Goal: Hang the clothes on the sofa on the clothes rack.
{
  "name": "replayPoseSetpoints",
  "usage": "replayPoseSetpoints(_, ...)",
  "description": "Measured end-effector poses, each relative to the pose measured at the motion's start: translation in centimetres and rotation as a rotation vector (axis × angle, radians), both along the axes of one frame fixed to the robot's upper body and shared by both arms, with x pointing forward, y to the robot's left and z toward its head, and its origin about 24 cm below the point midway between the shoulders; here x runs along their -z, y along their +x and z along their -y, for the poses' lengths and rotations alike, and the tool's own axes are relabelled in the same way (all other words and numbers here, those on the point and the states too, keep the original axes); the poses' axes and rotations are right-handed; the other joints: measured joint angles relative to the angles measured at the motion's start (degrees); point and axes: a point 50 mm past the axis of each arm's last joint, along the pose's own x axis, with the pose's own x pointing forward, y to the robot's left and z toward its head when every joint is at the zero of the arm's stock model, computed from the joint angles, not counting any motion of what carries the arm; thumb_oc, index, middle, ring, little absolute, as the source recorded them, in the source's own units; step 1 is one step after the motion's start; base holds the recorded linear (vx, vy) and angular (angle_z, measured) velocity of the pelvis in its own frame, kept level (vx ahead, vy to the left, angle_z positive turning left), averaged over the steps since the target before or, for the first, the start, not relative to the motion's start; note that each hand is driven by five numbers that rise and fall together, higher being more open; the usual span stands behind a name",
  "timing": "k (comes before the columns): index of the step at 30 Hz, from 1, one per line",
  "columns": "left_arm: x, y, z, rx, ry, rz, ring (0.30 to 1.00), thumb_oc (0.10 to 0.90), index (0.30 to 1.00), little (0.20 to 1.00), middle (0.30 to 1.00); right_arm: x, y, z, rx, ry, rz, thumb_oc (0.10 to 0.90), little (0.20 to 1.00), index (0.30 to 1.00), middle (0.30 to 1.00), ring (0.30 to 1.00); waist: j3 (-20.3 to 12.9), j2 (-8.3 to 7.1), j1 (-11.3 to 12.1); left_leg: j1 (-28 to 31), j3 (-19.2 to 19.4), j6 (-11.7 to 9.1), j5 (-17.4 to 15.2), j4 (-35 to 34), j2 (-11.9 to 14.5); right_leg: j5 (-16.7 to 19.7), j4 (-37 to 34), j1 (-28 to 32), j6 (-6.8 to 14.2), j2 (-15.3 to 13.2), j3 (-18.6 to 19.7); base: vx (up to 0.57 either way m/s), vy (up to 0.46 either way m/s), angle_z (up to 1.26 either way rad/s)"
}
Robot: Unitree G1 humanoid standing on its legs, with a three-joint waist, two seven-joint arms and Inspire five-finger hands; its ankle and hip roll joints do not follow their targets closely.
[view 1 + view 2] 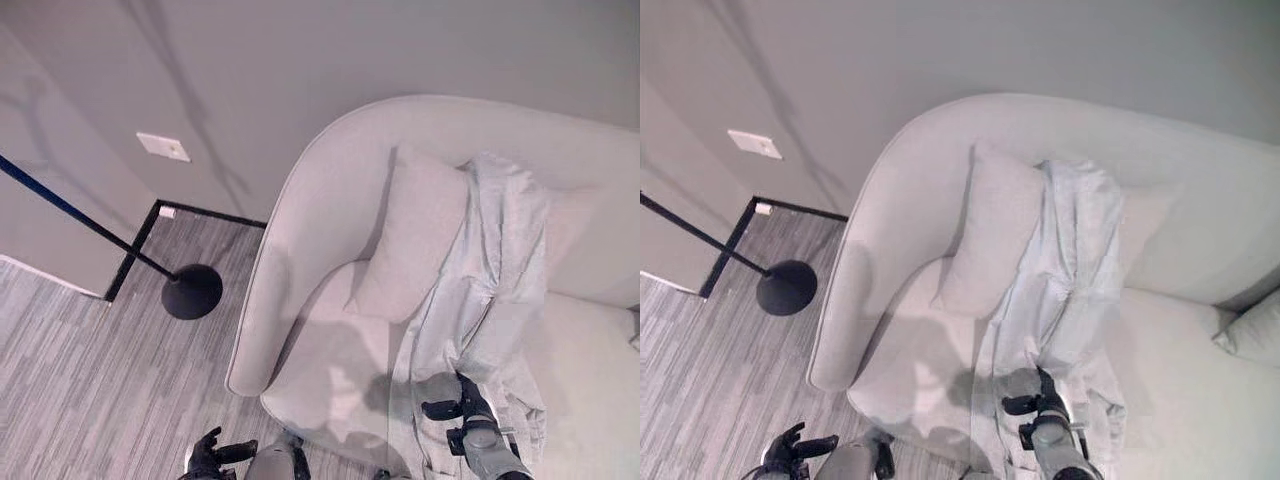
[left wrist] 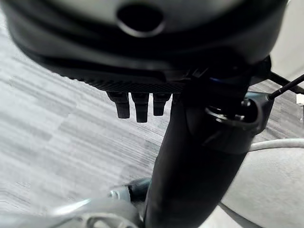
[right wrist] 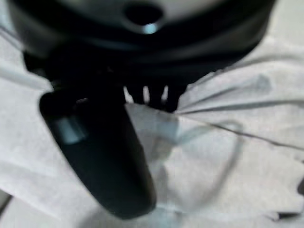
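Note:
A pale blue-white garment (image 1: 495,270) lies over a cushion at the back of the light grey sofa (image 1: 330,190) and runs down across its seat. My right hand (image 1: 463,402) is just above the garment's lower part near the seat's front edge. Its thumb stands out to the side and its fingers (image 3: 145,95) are open above the bunched cloth (image 3: 228,142), not curled round it. The clothes rack has a round black base (image 1: 192,291) on the floor left of the sofa and a dark pole (image 1: 70,210) slanting up to the left. My left hand (image 1: 212,455) hangs relaxed and open over the floor, low on the left.
A grey cushion (image 1: 410,235) leans against the sofa back partly under the garment, and another cushion (image 1: 1252,335) lies at the far right. Grey wood-look floor (image 1: 80,350) lies between sofa and rack. A wall (image 1: 250,70) with a white socket plate (image 1: 163,146) stands behind.

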Motion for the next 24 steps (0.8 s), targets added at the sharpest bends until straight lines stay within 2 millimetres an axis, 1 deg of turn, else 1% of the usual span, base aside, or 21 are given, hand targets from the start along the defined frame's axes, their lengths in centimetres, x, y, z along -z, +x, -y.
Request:
replayPoseSetpoints(1, -0.5, 1.1, 0.1, 0.066, 0.042, 0.040, 0.900, 0.800, 0.900, 0.900, 0.900, -0.4, 0.6, 0.2, 0.016, -0.052, 0.023, 0.800, 0.900, 0.900, 0.900, 0.900, 1.0, -0.16, 0.1, -1.1, -0.2, 0.4, 0.2, 0.0, -0.3, -1.0, 1.8, -1.6, 0.3, -0.7, 0.1, -0.14, 0.060, 0.16)
replayPoseSetpoints(2, -1.2, 2.4, 0.7, 0.129, 0.089, 0.092, 0.900, 0.800, 0.900, 0.900, 0.900, -1.1, 1.3, 0.5, 0.040, -0.100, 0.056, 0.800, 0.900, 0.900, 0.900, 0.900, 2.4, 0.79, 0.2, -2.6, -0.6, 0.9, 0.5, 0.0, -0.3, -1.9, 5.1, -4.6, 0.9, -1.6, 0.4, -0.15, 0.049, 0.17)
replayPoseSetpoints(3, -2.1, 3.6, 0.7, 0.216, 0.165, 0.144, 0.900, 0.800, 0.900, 0.900, 0.900, -2.1, 2.4, 1.1, 0.050, -0.180, 0.106, 0.800, 0.900, 0.900, 0.900, 0.900, 3.3, 0.11, 0.0, -5.3, -0.9, 1.0, 0.6, 0.5, -0.6, -3.1, 5.3, -6.9, 1.3, -2.1, 1.0, -0.15, 0.024, 0.06)
replayPoseSetpoints(4, -2.6, 4.9, 1.1, 0.272, 0.217, 0.179, 0.900, 0.800, 0.900, 0.900, 0.900, -3.5, 4.2, 1.5, 0.068, -0.234, 0.159, 0.718, 0.778, 0.778, 0.778, 0.778, 5.9, 0.70, -0.1, -6.8, -0.9, 1.3, 1.2, 0.9, -0.4, -2.4, 5.2, -8.1, 1.0, -1.6, 1.4, -0.15, 0.027, 0.03)
replayPoseSetpoints(5, -2.9, 5.5, 1.3, 0.294, 0.251, 0.187, 0.900, 0.800, 0.900, 0.900, 0.900, -4.4, 5.3, 1.8, 0.077, -0.267, 0.178, 0.444, 0.366, 0.366, 0.366, 0.366, 6.9, 1.47, -0.2, -8.3, -1.1, 1.3, 1.6, 1.0, -0.2, -2.5, 5.6, -9.9, 1.0, -1.6, 1.6, -0.10, 0.023, -0.01)
replayPoseSetpoints(6, -3.4, 6.8, 1.5, 0.334, 0.294, 0.209, 0.900, 0.800, 0.900, 0.900, 0.900, -5.9, 6.9, 2.5, 0.103, -0.297, 0.187, 0.400, 0.300, 0.300, 0.300, 0.300, 7.3, 1.54, 0.1, -11.1, -1.4, 1.2, 1.9, 1.8, 0.1, -1.9, 5.1, -11.8, 0.9, -1.2, 1.3, -0.05, 0.046, 0.08)
replayPoseSetpoints(7, -3.6, 7.1, 1.6, 0.344, 0.301, 0.222, 0.900, 0.800, 0.900, 0.900, 0.900, -5.3, 6.1, 2.8, 0.108, -0.297, 0.166, 0.400, 0.300, 0.300, 0.300, 0.300, 7.2, 1.32, 0.4, -10.2, -1.6, 1.2, 1.9, 1.7, -0.4, -1.9, 5.3, -10.8, 0.9, -1.7, 1.1, 0.00, 0.098, 0.08)
replayPoseSetpoints(9, -3.6, 7.0, 1.6, 0.360, 0.311, 0.221, 0.900, 0.800, 0.900, 0.900, 0.900, -5.1, 5.9, 2.8, 0.117, -0.280, 0.157, 0.400, 0.300, 0.300, 0.300, 0.300, 7.1, 1.63, 0.5, -9.2, -1.6, 1.2, 1.9, 1.7, -0.4, -1.9, 5.3, -9.9, 0.9, -1.7, 1.1, 0.04, 0.080, 0.04)
replayPoseSetpoints(10, -3.4, 6.9, 1.8, 0.351, 0.299, 0.212, 0.900, 0.800, 0.900, 0.900, 0.900, -5.0, 5.7, 3.1, 0.107, -0.266, 0.148, 0.400, 0.300, 0.300, 0.300, 0.300, 7.0, 1.86, 0.5, -8.0, -1.7, 1.3, 1.7, 1.5, -0.6, -1.9, 5.0, -8.3, 0.8, -1.8, 0.6, 0.03, 0.000, 0.16)
replayPoseSetpoints(11, -2.9, 6.5, 2.4, 0.307, 0.261, 0.194, 0.900, 0.800, 0.900, 0.900, 0.900, -4.2, 4.7, 3.5, 0.094, -0.248, 0.107, 0.400, 0.300, 0.300, 0.300, 0.300, 6.9, 2.22, 0.7, -5.6, -2.1, 1.3, 1.7, 0.7, -1.1, -1.9, 4.4, -5.6, 0.9, -1.9, -0.1, 0.03, 0.003, 0.28)
replayPoseSetpoints(12, -2.5, 5.9, 2.7, 0.294, 0.240, 0.169, 0.900, 0.800, 0.900, 0.900, 0.900, -3.0, 3.1, 3.7, 0.074, -0.219, 0.041, 0.400, 0.300, 0.300, 0.300, 0.300, 5.9, 2.43, 1.1, -3.4, -2.7, 1.3, 1.6, 0.6, -1.6, -2.5, 4.7, -3.2, 1.5, -2.5, -0.1, 0.02, 0.007, 0.30)
replayPoseSetpoints(13, -2.1, 5.2, 2.7, 0.299, 0.239, 0.147, 0.900, 0.800, 0.900, 0.900, 0.900, -1.8, 1.7, 3.6, 0.047, -0.193, -0.018, 0.400, 0.300, 0.300, 0.300, 0.300, 3.8, 2.61, 1.7, -3.0, -2.9, 1.0, 0.7, 0.6, -1.8, -3.8, 5.4, -3.3, 1.9, -2.8, 0.2, 0.02, 0.021, 0.21)
replayPoseSetpoints(14, -1.9, 4.6, 2.6, 0.306, 0.237, 0.133, 0.900, 0.800, 0.900, 0.900, 0.900, -1.0, 0.9, 3.2, 0.029, -0.158, -0.053, 0.400, 0.300, 0.300, 0.300, 0.300, 1.9, 2.79, 2.0, -2.9, -3.2, 0.6, 0.5, 0.7, -1.8, -4.4, 5.5, -3.1, 2.1, -2.9, 0.1, 0.01, 0.026, 0.09)
replayPoseSetpoints(15, -1.6, 3.9, 2.7, 0.308, 0.230, 0.112, 0.900, 0.800, 0.900, 0.900, 0.900, -0.5, 0.3, 2.9, 0.029, -0.124, -0.068, 0.400, 0.300, 0.300, 0.300, 0.300, 0.2, 3.34, 1.8, -2.7, -3.1, 0.6, 0.5, 0.7, -1.8, -4.2, 5.6, -2.5, 1.8, -2.6, 0.1, 0.01, 0.026, 0.03)
replayPoseSetpoints(17, -1.1, 2.8, 2.6, 0.307, 0.224, 0.077, 0.900, 0.800, 0.900, 0.900, 0.900, -0.2, -0.2, 2.2, 0.060, -0.020, -0.032, 0.400, 0.300, 0.300, 0.300, 0.300, -0.9, 4.08, 1.6, -0.8, -2.7, 0.6, 0.5, 0.4, -1.8, -4.2, 5.3, -0.8, 1.7, -2.6, 0.0, 0.03, 0.037, -0.06)
replayPoseSetpoints(18, -0.9, 2.2, 2.5, 0.301, 0.220, 0.066, 0.900, 0.800, 0.900, 0.900, 0.900, 0.0, -0.8, 1.4, 0.107, 0.107, 0.010, 0.400, 0.300, 0.300, 0.300, 0.300, -2.3, 3.97, 1.1, -0.1, -2.5, 0.2, 0.3, 0.3, -1.6, -4.3, 5.1, -0.2, 1.6, -2.4, 0.1, 0.03, 0.040, -0.08)
replayPoseSetpoints(19, -0.9, 2.2, 2.5, 0.301, 0.220, 0.066, 0.900, 0.800, 0.900, 0.900, 0.900, 0.0, -0.8, 1.4, 0.107, 0.107, 0.010, 0.400, 0.300, 0.300, 0.300, 0.300, -2.3, 3.97, 1.1, -0.1, -2.5, 0.2, 0.3, 0.3, -1.6, -4.3, 5.1, -0.2, 1.6, -2.4, 0.1, 0.02, 0.028, -0.07)
replayPoseSetpoints(20, -0.8, 1.6, 2.3, 0.275, 0.204, 0.064, 0.900, 0.800, 0.900, 0.900, 0.900, -0.4, -0.9, -0.2, 0.137, 0.265, 0.116, 0.400, 0.300, 0.300, 0.300, 0.300, -2.4, 3.63, 0.2, 1.1, -2.4, 0.2, 0.3, 0.0, -1.6, -4.3, 5.0, 0.9, 1.6, -2.4, 0.1, 0.03, 0.023, -0.11)
replayPoseSetpoints(21, -0.8, 1.3, 2.1, 0.263, 0.197, 0.066, 0.900, 0.800, 0.900, 0.900, 0.900, -0.5, -1.0, -1.5, 0.144, 0.360, 0.169, 0.400, 0.300, 0.300, 0.300, 0.300, -2.8, 2.89, -0.2, 1.7, -2.0, 0.3, 0.3, 0.0, -1.5, -4.3, 5.1, 1.0, 1.6, -2.4, 0.3, 0.04, 0.037, -0.14)
replayPoseSetpoints(22, -0.9, 1.4, 2.0, 0.255, 0.193, 0.073, 0.900, 0.800, 0.900, 0.900, 0.900, -0.4, -1.0, -2.4, 0.162, 0.449, 0.183, 0.400, 0.300, 0.300, 0.300, 0.300, -3.2, 2.12, -0.5, 2.1, -1.8, 0.1, 0.2, 0.0, -1.5, -4.3, 4.9, 1.5, 1.5, -2.4, 0.5, 0.05, 0.045, -0.04)
replayPoseSetpoints(24, -1.4, 2.0, 1.8, 0.209, 0.167, 0.111, 0.900, 0.800, 0.900, 0.900, 0.900, -1.0, -1.4, -3.8, 0.174, 0.607, 0.235, 0.400, 0.300, 0.300, 0.300, 0.300, -3.6, 0.63, -0.8, 3.1, -2.2, 0.0, 0.0, 0.0, -1.6, -4.3, 4.3, 3.1, 1.5, -2.3, 0.0, 0.05, 0.042, 0.09)
